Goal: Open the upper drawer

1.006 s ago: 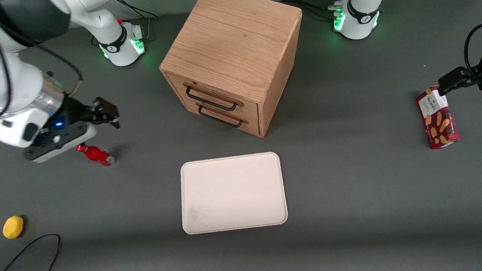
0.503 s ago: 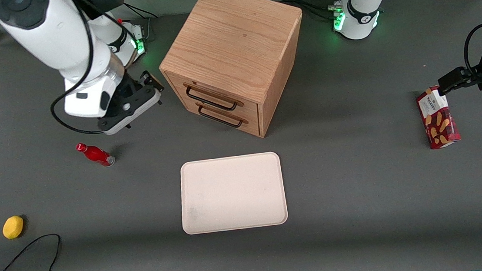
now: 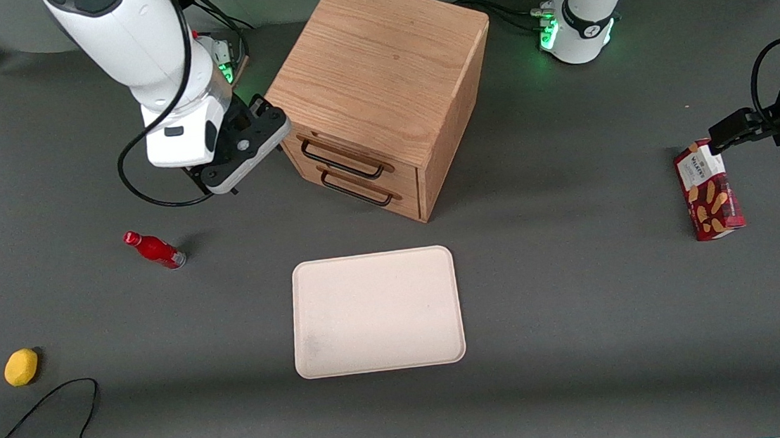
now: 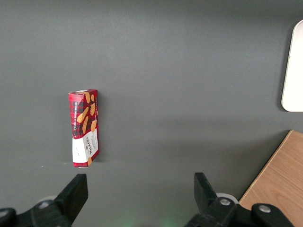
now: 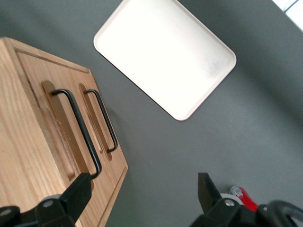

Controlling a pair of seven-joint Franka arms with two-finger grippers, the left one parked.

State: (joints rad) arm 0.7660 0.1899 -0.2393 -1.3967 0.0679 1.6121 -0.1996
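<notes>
Nearest the front camera on the bench (image 3: 581,301), a pale tray (image 3: 375,312) lies in front of the oak cabinet (image 3: 377,72), whose upper drawer (image 3: 345,154) sits shut, its black handle (image 5: 78,127) untouched. My gripper (image 5: 144,189) hangs beside the cabinet's corner, jaws spread wide and holding nothing. The risk I see: the two handles sit close, so a slightly low approach could hook the lower drawer (image 3: 359,188) instead.
</notes>
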